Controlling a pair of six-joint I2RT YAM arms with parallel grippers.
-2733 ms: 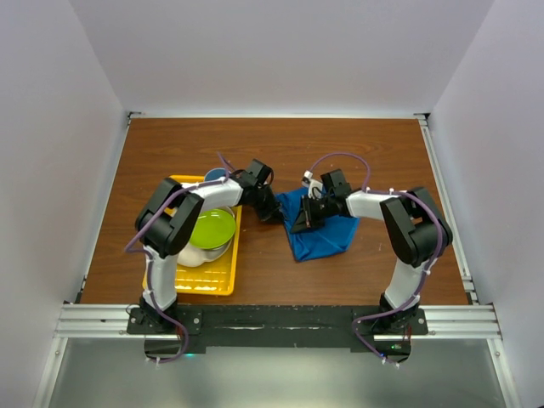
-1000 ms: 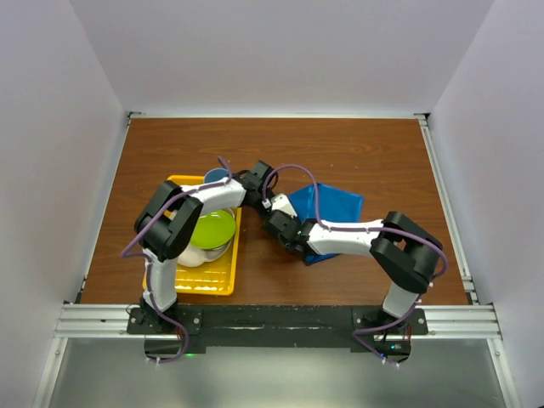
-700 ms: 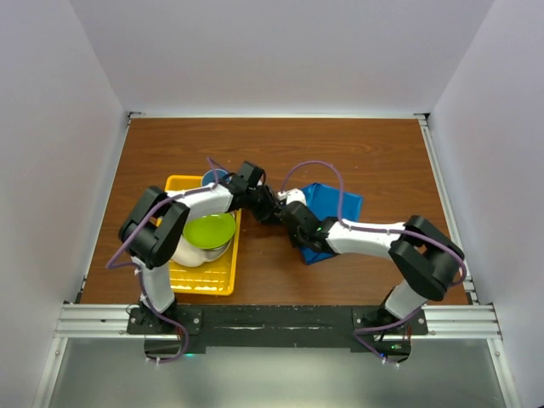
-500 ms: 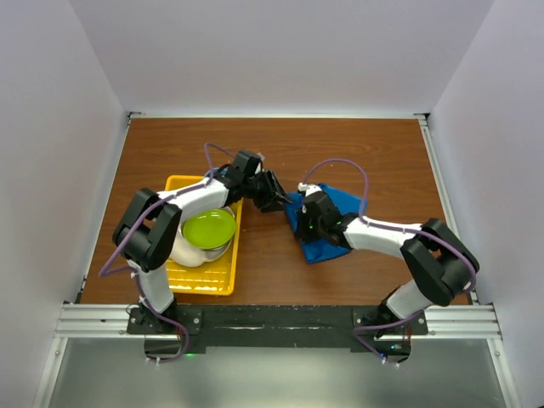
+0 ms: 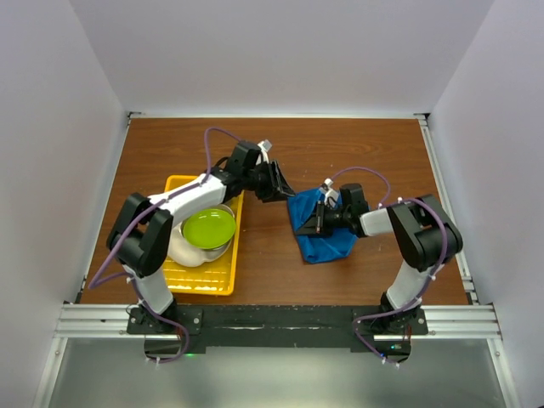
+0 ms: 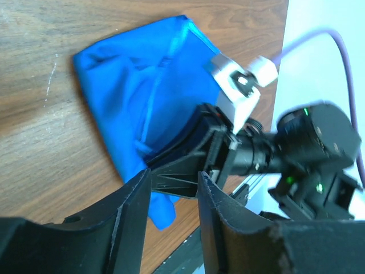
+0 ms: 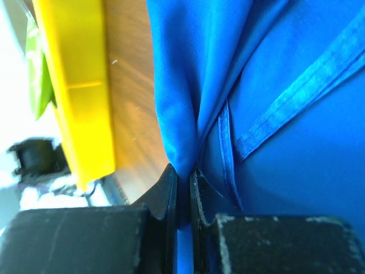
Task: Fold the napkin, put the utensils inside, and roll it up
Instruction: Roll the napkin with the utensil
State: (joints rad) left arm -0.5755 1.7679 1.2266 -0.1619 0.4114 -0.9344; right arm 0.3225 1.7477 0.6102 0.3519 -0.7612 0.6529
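Moved: left gripper (image 5: 283,187) back off napkin (image 5: 337,243), spread
Right gripper (image 7: 182,171): pinching napkin fold
Napkin: blue, rumpled, long way near to far

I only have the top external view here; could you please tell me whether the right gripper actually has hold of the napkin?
Observer: Yes. In the right wrist view the right gripper is pinched shut on a raised fold of the napkin.
Operator: Thank you. Is the left gripper holding anything?
Observer: No. The left wrist view shows the left gripper open with nothing between its fingers, looking toward the napkin.
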